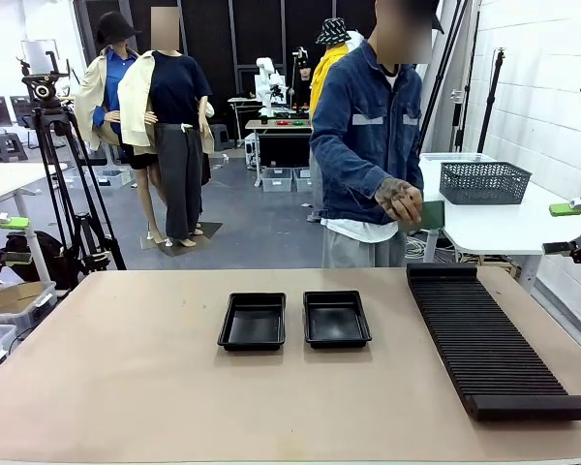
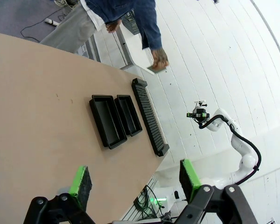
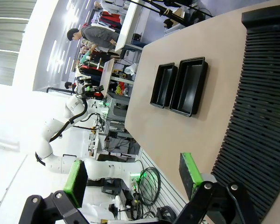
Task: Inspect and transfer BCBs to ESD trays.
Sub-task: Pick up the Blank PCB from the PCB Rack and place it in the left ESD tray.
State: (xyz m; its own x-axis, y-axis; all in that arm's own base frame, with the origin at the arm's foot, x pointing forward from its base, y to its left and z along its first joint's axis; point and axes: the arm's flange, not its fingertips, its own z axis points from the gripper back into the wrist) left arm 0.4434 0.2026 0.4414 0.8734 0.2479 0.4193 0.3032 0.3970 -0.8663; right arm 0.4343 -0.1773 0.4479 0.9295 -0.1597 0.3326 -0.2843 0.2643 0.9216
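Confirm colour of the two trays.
Black, both: left tray, right tray; clearest in front view.

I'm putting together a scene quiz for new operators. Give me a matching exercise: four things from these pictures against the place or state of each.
Things:
1. ESD trays
2. slotted rack
3. mesh basket
4. left gripper

Places or states:
A. on the white side table, far right
B. open, holding nothing
C. side by side, both empty
D. lengthwise on the right side of the main table

Pairs: 1-C, 2-D, 3-A, 4-B
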